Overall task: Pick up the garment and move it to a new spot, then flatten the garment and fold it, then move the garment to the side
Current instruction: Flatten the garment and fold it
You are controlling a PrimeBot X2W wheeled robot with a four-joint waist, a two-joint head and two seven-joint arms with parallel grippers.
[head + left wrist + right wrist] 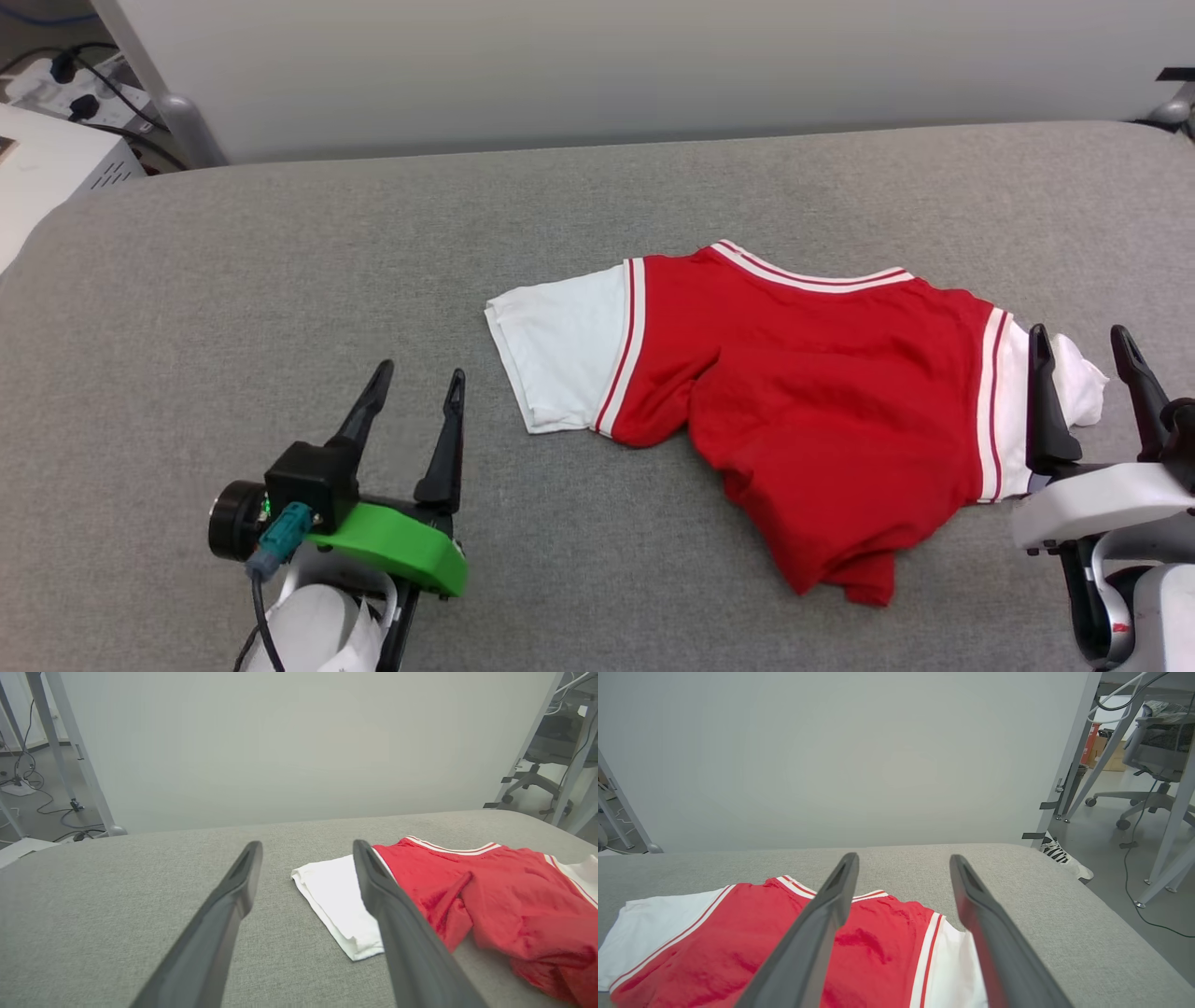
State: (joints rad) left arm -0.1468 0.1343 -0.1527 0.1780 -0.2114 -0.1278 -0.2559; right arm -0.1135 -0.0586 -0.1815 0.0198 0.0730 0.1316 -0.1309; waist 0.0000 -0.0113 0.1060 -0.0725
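Grey woven fabric covers the broad table [280, 261] in the head view. Its far edge runs along a pale panel [597, 65], and its left corner curves away toward a white box [47, 159] with cables behind it. Bare cloth lies open across the whole left half and along the far strip. One garment [822, 392] lies right of centre, rumpled, with its striped collar toward the far edge. One white sleeve is spread flat to the left, the other is bunched at the right, and the red hem is heaped toward the near edge. The left gripper [420, 371] stands over bare fabric, near the flat sleeve and apart from it, its two dark fingers spread. The right gripper [1079, 330] also has its two fingers spread, with the bunched sleeve showing between them; whether they touch it I cannot tell.

From the left wrist, the two fingers rise wide apart over grey cloth. The flat sleeve lies ahead and to the right, partly behind the right-hand finger, with the red body beyond it. Past the table's far edge, floor cables [28, 788] show at the left.

From the right wrist, the fingers again stand wide apart with nothing between their tips. The red body lies under the left-hand finger, and the white sleeve sits low between the two. On the right the table's rounded edge drops to the floor, where one striped shoe [1057, 851] lies; past it are an office chair [1153, 732] and slanted metal legs [1171, 830].
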